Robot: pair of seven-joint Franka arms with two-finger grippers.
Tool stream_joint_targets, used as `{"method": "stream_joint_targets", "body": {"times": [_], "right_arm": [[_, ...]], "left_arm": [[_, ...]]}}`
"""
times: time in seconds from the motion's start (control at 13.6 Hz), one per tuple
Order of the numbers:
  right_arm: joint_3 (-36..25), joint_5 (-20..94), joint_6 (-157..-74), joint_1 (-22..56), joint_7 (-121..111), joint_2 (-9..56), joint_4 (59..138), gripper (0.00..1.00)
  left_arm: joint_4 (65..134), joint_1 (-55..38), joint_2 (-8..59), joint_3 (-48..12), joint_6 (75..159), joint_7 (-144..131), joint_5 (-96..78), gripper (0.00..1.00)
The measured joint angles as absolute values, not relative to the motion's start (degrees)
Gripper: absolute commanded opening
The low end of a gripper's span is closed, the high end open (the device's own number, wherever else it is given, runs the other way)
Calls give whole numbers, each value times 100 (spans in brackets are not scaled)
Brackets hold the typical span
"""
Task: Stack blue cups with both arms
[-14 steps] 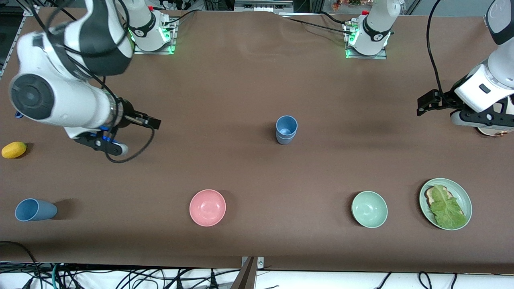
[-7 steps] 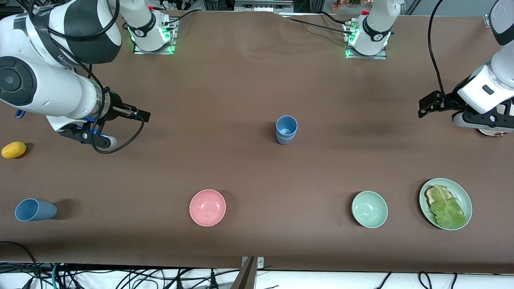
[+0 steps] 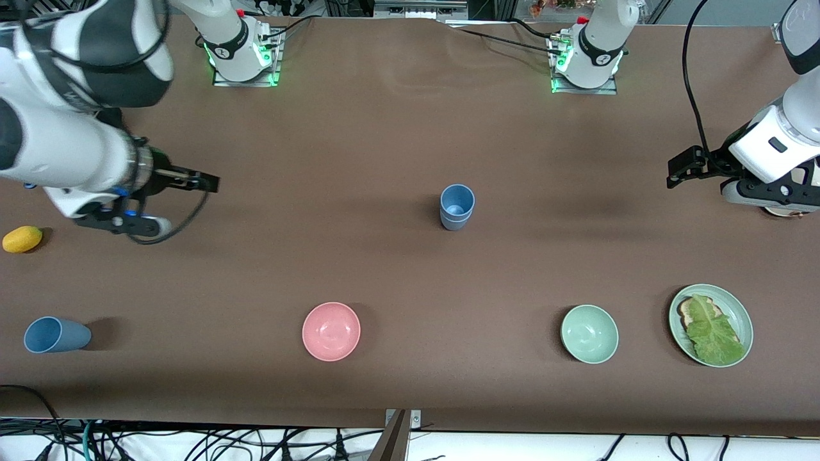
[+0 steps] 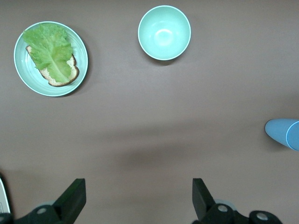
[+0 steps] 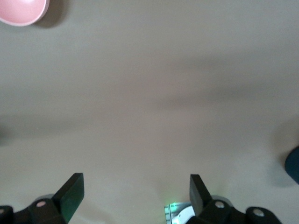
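Two blue cups [image 3: 457,206] stand upright in the middle of the table, one nested in the other; their edge also shows in the left wrist view [image 4: 285,133]. A third blue cup [image 3: 54,335] lies on its side near the front camera at the right arm's end. My right gripper [image 3: 138,224] is open and empty above bare table at the right arm's end; its fingers [image 5: 70,192] stand wide apart. My left gripper [image 3: 769,195] is open and empty at the left arm's end, with fingers [image 4: 72,200] wide apart.
A pink bowl [image 3: 331,331], a mint-green bowl [image 3: 589,333] and a green plate [image 3: 738,312] with toast and lettuce line the side near the camera. A yellow fruit [image 3: 22,239] lies beside the right gripper. A small round object [image 3: 785,211] sits under the left gripper.
My right arm has drawn back toward its own end of the table, away from the stacked cups. The left arm has barely moved. The cups have not moved.
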State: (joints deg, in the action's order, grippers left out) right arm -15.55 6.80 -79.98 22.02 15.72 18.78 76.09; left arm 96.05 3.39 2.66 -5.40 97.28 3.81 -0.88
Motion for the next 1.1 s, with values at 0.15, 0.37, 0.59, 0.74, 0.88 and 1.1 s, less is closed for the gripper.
{"method": "stream_joint_targets", "body": {"times": [0.15,0.37,0.59,0.74,0.88,1.1], "right_arm": [[-1034,254,-8506,1458,1157,1352,8273,100],[-601,-174,-8863,902,412,597,9102,100],[-367,-220,-8905,658,330,143,9344,100],[-312,-219,-8926,538,317,-8,9387,100],[-255,-175,-8934,457,400,-48,9423,100],[-212,-78,-8937,449,544,-48,9449,100]], "left_arm": [[9602,339,266,-542,9724,381,-90,100],[9597,339,267,-541,9719,381,-90,100],[9592,339,268,-541,9716,381,-90,100],[9590,339,268,-541,9713,381,-90,100],[9590,337,272,-544,9705,381,-90,100],[9590,328,306,-547,9680,381,-90,100]]}}
